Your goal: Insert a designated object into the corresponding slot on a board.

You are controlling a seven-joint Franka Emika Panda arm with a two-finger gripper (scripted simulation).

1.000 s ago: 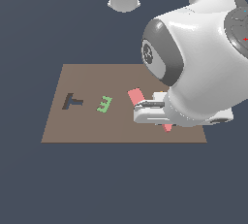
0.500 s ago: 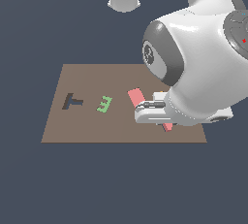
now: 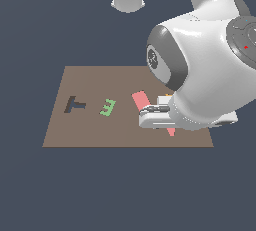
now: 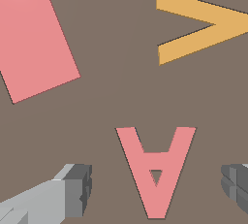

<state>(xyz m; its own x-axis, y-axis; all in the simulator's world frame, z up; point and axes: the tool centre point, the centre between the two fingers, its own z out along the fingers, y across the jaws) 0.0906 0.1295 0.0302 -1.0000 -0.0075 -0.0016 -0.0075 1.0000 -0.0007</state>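
Observation:
The salmon-red letter A block (image 4: 156, 169) lies flat in the brown board (image 4: 116, 97). My gripper (image 4: 157, 186) is open around it, with one grey finger (image 4: 72, 191) on one side and the other finger (image 4: 237, 184) on the opposite side, both apart from the block. In the exterior view only a red tip of the A block (image 3: 171, 131) shows under the white hand (image 3: 157, 117), near the front edge of the board (image 3: 90, 130). The A-shaped slot is filled by the block.
A plain salmon-red rectangle (image 4: 34, 39) (image 3: 140, 100) and an orange V-shaped piece (image 4: 203, 26) lie on the board near the A. A green letter E (image 3: 107, 107) and a dark T-shaped recess (image 3: 75, 105) sit toward the exterior view's left. The arm's bulk hides the board's right part.

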